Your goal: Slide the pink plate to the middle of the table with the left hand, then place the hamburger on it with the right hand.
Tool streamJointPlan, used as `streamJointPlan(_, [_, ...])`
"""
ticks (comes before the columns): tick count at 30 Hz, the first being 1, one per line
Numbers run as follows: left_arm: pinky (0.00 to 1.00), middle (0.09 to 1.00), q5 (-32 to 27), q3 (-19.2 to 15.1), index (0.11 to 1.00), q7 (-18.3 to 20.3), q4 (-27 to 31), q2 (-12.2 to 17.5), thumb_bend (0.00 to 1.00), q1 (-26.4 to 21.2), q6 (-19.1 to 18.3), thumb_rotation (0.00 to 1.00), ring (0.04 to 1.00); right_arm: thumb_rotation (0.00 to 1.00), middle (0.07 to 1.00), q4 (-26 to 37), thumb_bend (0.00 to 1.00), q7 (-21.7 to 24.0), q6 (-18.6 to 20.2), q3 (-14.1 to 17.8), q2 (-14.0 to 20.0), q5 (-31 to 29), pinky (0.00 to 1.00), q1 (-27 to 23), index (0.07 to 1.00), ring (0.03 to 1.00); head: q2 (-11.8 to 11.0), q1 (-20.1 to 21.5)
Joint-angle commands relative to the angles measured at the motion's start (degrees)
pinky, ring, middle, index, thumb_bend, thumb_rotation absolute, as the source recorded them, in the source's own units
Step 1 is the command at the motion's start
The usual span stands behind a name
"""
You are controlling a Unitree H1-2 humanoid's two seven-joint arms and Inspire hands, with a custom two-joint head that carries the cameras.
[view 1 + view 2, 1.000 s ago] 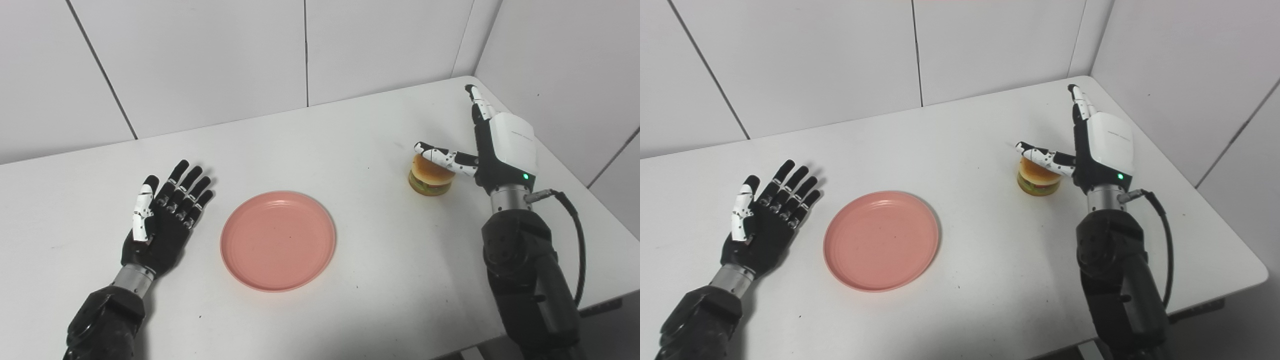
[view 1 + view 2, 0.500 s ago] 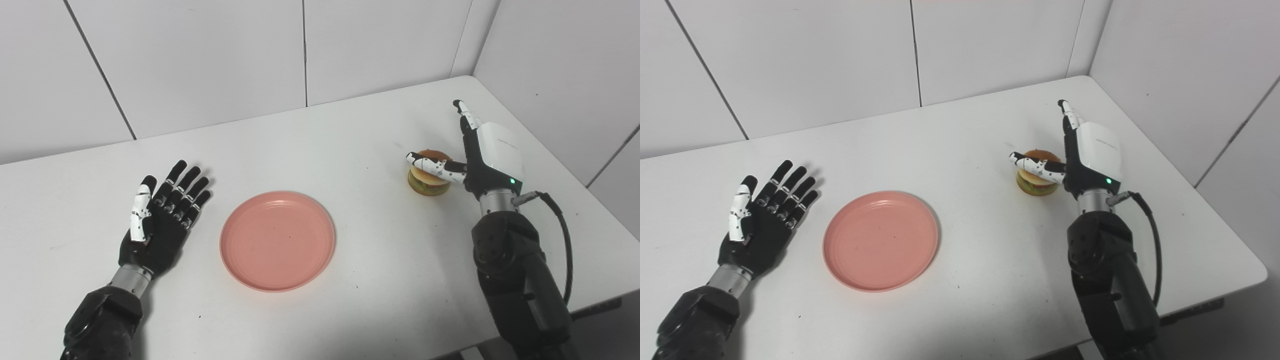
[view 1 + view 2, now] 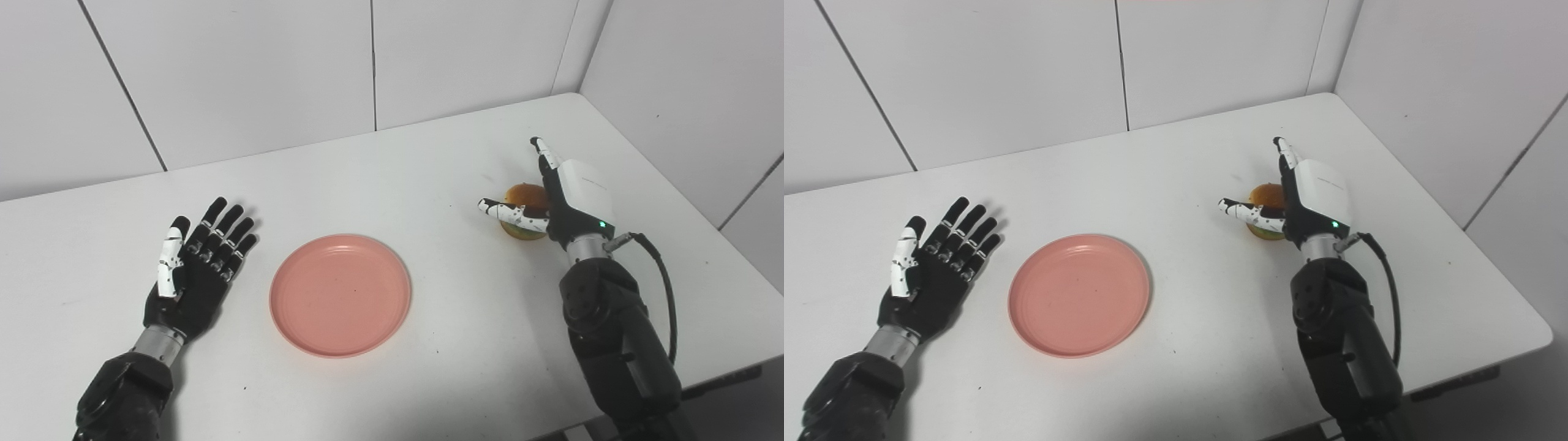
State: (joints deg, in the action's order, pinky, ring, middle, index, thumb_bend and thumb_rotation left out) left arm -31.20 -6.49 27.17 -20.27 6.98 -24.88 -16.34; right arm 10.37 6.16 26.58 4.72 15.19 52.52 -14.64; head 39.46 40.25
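The pink plate (image 3: 340,294) lies flat near the middle of the white table (image 3: 392,184). My left hand (image 3: 196,269) rests open and palm up on the table, a little left of the plate and apart from it. The hamburger (image 3: 525,199) stands on the table at the right and also shows in the right eye view (image 3: 1268,197). My right hand (image 3: 566,196) is open at the hamburger, palm toward it, with the thumb across its front and the fingers stretched along its far right side. The hand hides part of the bun.
White wall panels stand behind the table and at its right. The table's right edge and front right corner (image 3: 1543,334) lie close to my right arm. A black cable (image 3: 664,288) loops off my right wrist.
My right hand has moved left and toward me, dropping from beside the hamburger to cover part of it, the thumb now in front of the bun. My left hand and the plate have not moved.
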Motion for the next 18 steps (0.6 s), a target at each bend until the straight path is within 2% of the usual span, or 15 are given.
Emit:
streamJointPlan(1, [1.0, 0.963, 2.4, 0.5, 0.959, -2.9, -2.2, 1.2, 0.4, 3.4, -4.1, 1.0, 0.96, 0.68, 0.94, 1.1, 1.0, -0.4, 0.3, 0.3, 0.7, 0.9, 0.69, -1.6, 0.949, 0.876, 0.2, 0.1])
streamJointPlan(18, [1.0, 0.967, 1.9, 0.7, 0.964, -2.4, -2.0, 1.6, 0.41, 3.4, -4.6, 1.0, 0.963, 0.68, 0.933, 0.8, 1.0, 1.1, 0.3, 1.5, 0.7, 2.3, 0.71, -1.7, 0.951, 0.876, 1.1, 0.3])
